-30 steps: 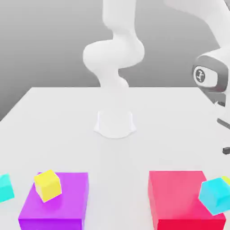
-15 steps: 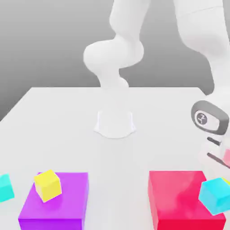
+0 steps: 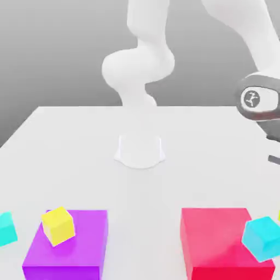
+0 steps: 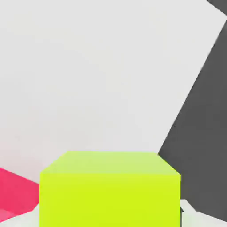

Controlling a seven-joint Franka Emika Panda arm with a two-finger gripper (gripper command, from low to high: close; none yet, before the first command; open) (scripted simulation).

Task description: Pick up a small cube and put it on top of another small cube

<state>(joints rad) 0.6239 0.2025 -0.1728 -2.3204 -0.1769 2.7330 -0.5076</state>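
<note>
Table (image 3: 82,142): I see a white top under everything, with grey backdrop behind it; in the hand view its edge runs diagonally against dark floor.
Arm (image 3: 139,65): I have the white arm rising from its round base at the table's middle, looping up and coming down at the exterior view's right, where the grey wrist housing sits above the table edge.
Purple block (image 3: 68,246): large, flat on the table, near the front on the exterior view's left.
Red block (image 3: 219,240): large, flat on the table, near the front on the exterior view's right; I also catch a red corner of it in the hand view, below and beside the held cube.
Gripper (image 4: 111,217): I read the fingers as drawn together, clamped on the lime cube, which sits right in front of the hand camera.
Lime cube (image 4: 111,186): small, bright yellow-green, held up off the table with white surface behind it.
Cyan cube (image 3: 261,238): small, tilted, against the red block's front right corner.
Yellow cube (image 3: 58,225): small, tilted, resting on the purple block's far left corner.
Second cyan cube (image 3: 5,228): small, at the exterior view's left edge, just beside the purple block, partly cut off.
</note>
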